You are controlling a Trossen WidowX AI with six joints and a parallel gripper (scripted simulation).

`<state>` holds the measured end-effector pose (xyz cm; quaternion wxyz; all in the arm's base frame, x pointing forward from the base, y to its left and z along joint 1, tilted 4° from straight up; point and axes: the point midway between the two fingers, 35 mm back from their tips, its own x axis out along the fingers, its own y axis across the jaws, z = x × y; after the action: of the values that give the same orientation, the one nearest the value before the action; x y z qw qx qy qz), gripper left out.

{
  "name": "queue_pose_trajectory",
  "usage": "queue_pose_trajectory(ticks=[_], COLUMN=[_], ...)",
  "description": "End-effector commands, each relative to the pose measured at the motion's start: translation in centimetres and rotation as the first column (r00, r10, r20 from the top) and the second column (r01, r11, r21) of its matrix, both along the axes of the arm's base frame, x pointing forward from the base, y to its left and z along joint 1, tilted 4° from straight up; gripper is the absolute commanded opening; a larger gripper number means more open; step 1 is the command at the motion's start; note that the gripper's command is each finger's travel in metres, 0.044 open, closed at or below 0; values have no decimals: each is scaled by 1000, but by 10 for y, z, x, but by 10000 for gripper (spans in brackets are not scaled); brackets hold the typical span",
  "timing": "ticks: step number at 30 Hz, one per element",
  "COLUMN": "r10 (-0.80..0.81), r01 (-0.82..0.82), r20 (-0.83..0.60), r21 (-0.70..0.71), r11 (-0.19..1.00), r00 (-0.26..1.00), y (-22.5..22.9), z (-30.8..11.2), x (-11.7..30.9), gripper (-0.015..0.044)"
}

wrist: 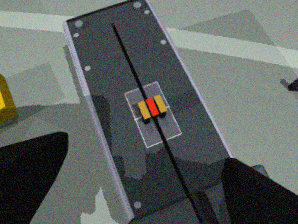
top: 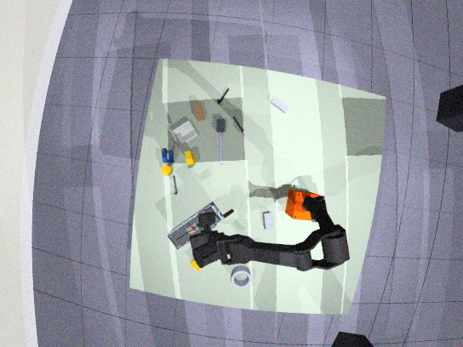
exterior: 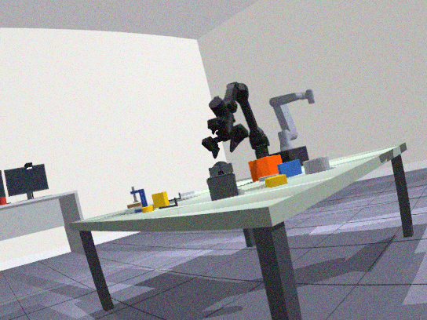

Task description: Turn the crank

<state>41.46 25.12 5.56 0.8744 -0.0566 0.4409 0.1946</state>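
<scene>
Looked, by judgement, like the last step: leaving the crank alone and moving away without any disturbance. Held nothing in the gripper [top: 202, 236] [exterior: 224, 154] [wrist: 147, 150], with the jaws released and spread wide above the machine [top: 176, 238] [exterior: 222, 187] [wrist: 110, 65]. In the wrist view, showed the red pointer [top: 191, 230] [wrist: 152, 107] near the plate's middle, just above the centre of the picture, between the two brass marks [wrist: 144, 110] [wrist: 160, 103]. Appeared level with both, as far as could be judged from such a slanted view.

In the top view, saw a dark bar [top: 229, 213], probably the handle, at about two o'clock from the pointer, apart from the jaws. Could not tell there any small turn of the crank.

To do this well, needed first to compare the red edges with both brass edges, not only with one. If truly level, called for a straight rise, with the jaws kept wide and the wrist not rotated. Required special care around the jaw at four o'clock in the wrist view, near the machine's end. With a sideways sweep, risked touching the crank and spoiling the setting.
</scene>
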Motion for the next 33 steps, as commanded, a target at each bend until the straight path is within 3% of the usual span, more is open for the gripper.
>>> queue_pose_trajectory(ticks=[1, 12, 29, 33], r10=[0, 0, 0, 0], r01=[0, 0, 0, 0], r20=[0, 0, 0, 0], r21=[0, 0, 1, 1], r11=[1000, 1000, 1000, 1000], r00=[1000, 1000, 1000, 1000], y=[0, 0, 0, 0], z=[0, 0, 0, 0], x=[0, 0, 0, 0], gripper=[282, 0, 0, 105])
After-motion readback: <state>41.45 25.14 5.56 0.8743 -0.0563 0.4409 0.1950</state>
